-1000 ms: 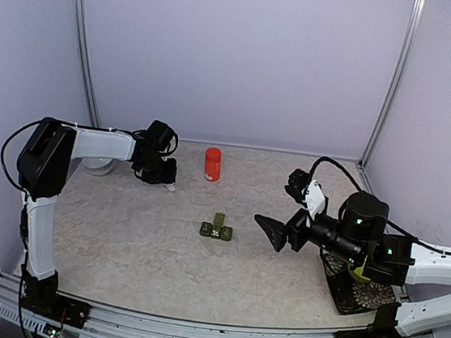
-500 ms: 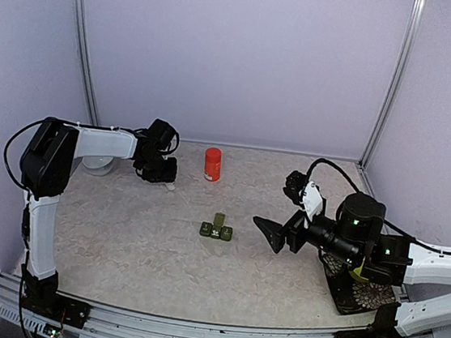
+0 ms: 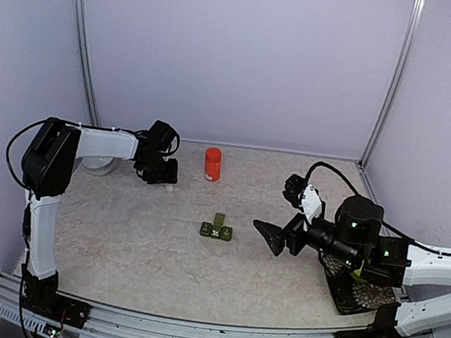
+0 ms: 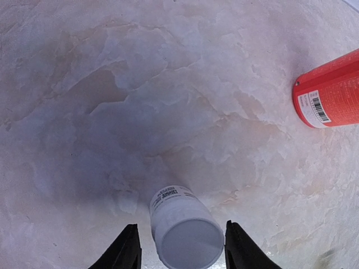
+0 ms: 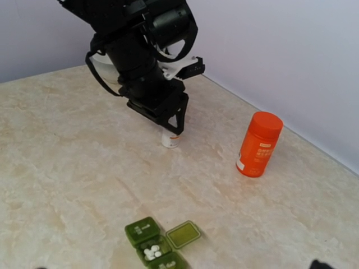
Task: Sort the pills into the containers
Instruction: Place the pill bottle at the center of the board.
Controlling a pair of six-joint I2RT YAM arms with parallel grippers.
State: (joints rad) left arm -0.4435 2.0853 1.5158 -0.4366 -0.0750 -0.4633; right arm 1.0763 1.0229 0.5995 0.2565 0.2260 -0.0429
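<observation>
Your right end effector (image 3: 272, 236) hangs spread wide and empty, right of centre on the marbled beige desk (image 3: 120, 238). It sits slightly closer to the near edge than a second ago. The small dark green plastic pill box (image 3: 215, 232) lies unmoved at the centre, its long axis parallel to the near edge. Its middle lid is flipped toward the far edge, baring white pills (image 5: 151, 250). Near the far left corner, your left end effector (image 4: 181, 224) straddles an upright white bottle (image 4: 185, 241), jaws parted.
</observation>
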